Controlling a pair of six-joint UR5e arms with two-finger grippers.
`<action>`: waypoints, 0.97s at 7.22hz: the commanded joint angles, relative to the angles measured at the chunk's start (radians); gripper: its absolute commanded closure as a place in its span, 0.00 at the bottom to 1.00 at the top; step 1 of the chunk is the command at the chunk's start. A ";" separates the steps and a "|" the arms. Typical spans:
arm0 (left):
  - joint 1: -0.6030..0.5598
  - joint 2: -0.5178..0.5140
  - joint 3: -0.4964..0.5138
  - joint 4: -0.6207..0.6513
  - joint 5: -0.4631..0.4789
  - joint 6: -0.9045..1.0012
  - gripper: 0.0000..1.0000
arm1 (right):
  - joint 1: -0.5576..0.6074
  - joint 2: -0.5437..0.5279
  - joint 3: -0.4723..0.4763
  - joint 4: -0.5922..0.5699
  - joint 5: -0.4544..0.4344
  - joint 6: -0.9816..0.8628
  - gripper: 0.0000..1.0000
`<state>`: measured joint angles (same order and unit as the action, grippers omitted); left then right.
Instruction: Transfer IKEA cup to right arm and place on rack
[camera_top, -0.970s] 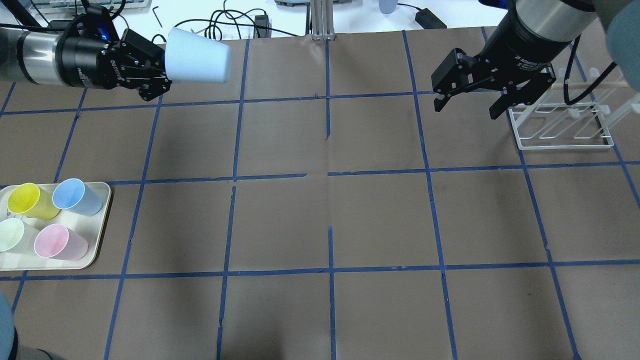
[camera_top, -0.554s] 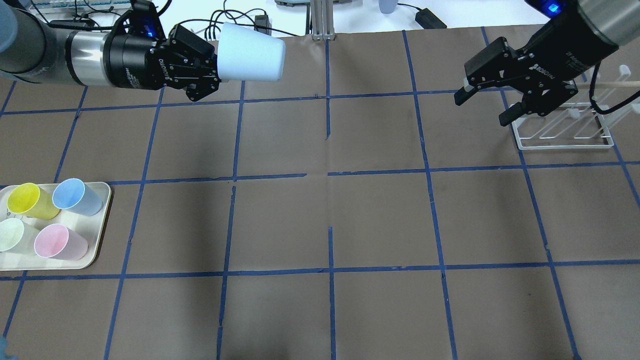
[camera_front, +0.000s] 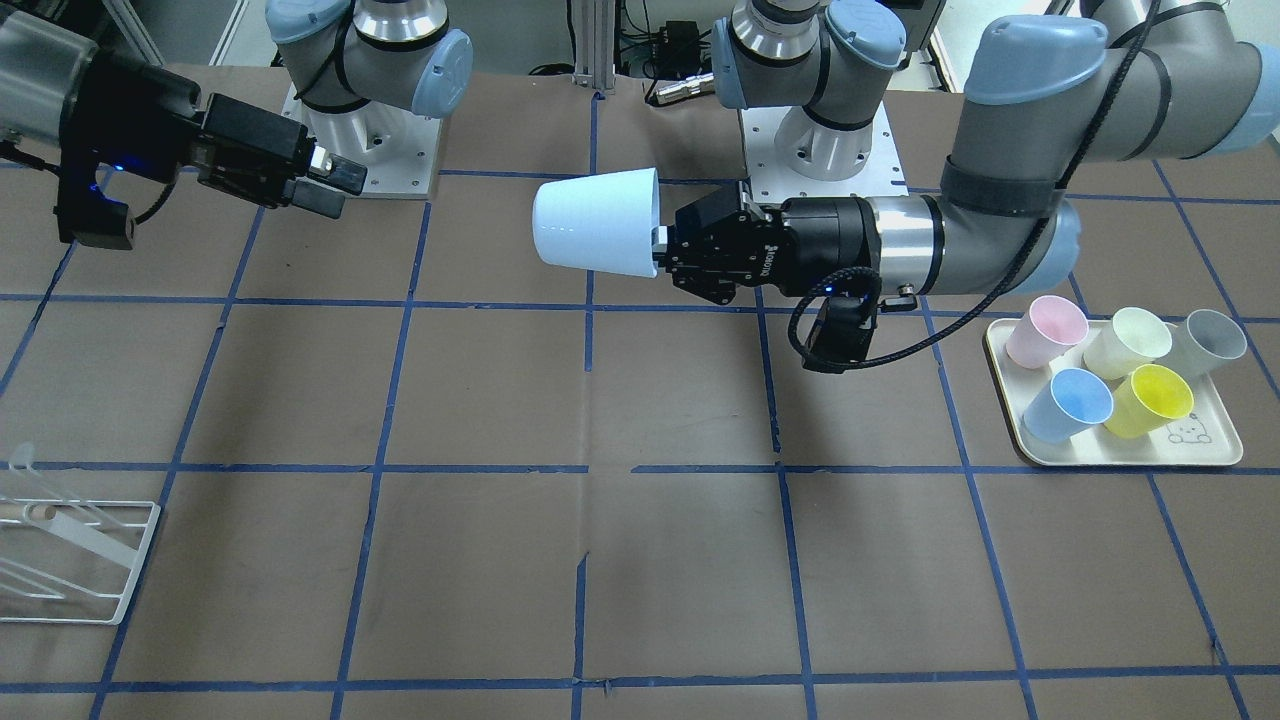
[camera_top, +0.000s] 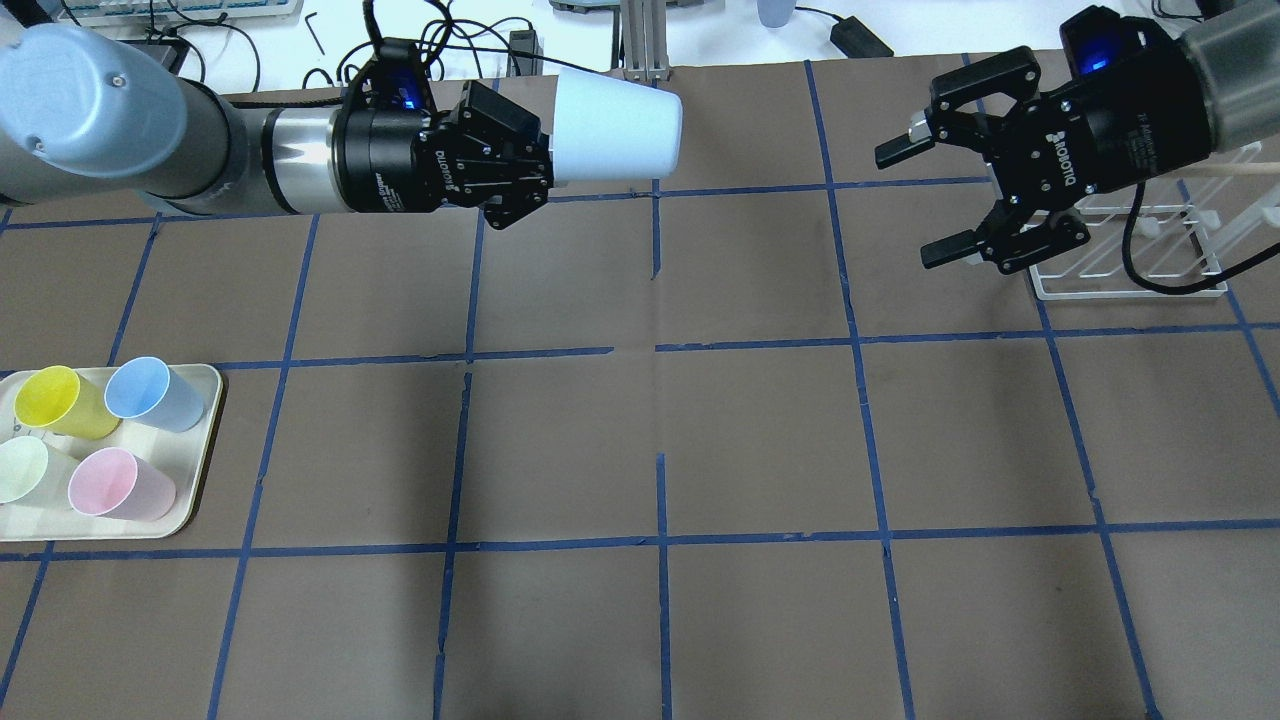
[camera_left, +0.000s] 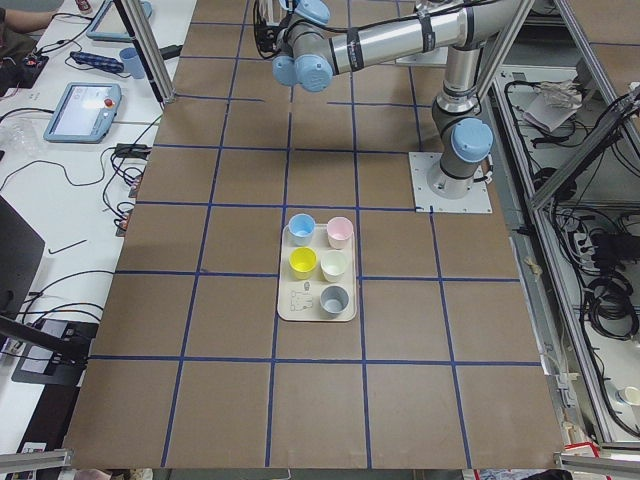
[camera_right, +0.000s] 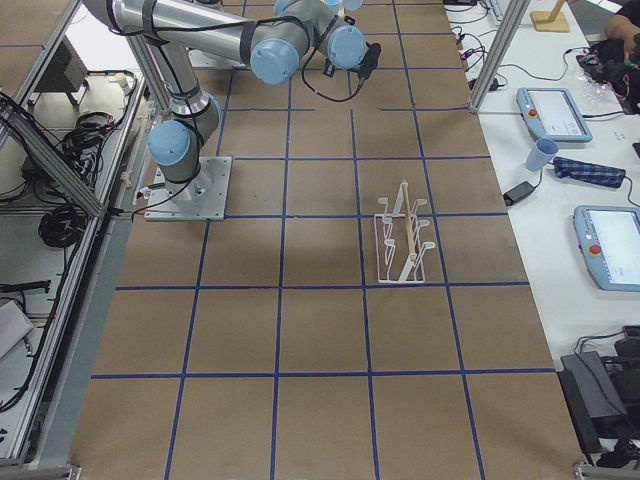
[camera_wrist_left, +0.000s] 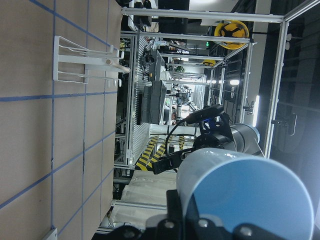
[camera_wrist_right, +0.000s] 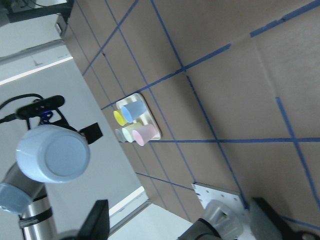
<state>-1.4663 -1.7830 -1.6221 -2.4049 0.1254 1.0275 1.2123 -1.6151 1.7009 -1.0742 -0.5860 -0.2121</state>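
IKEA cup (camera_top: 615, 125): carried above the table, well apart from the rack (camera_top: 1130, 292).
Right gripper (camera_top: 912, 207): high above the table, well away from the rack, fingers spread wide, holding nothing. IKEA cup: lying sideways in the air, base turned toward the rack. Left gripper (camera_top: 548, 165): beyond the cup from the rack, fingers clamped on its rim end. Tray (camera_top: 205, 440) of coloured cups: farthest from the rack.

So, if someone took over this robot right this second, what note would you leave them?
Left gripper: shut on the pale blue cup, held sideways in the air, bottom toward the right gripper.
That right gripper: open, empty, a gap away from the cup, high above the table.
Done: cup lifted off the table.
Left: right gripper takes the cup, left one lets go, cup goes on the rack.
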 joint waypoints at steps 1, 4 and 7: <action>-0.029 0.004 -0.015 0.015 -0.055 0.002 1.00 | 0.000 -0.026 0.084 0.019 0.176 0.031 0.00; -0.057 -0.001 -0.013 0.016 -0.067 0.002 1.00 | 0.003 -0.040 0.104 0.045 0.267 0.099 0.00; -0.089 -0.009 -0.013 0.016 -0.135 0.003 1.00 | 0.038 -0.043 0.125 0.037 0.348 0.292 0.00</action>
<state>-1.5411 -1.7915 -1.6356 -2.3884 0.0082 1.0307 1.2320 -1.6575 1.8267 -1.0295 -0.2515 -0.0298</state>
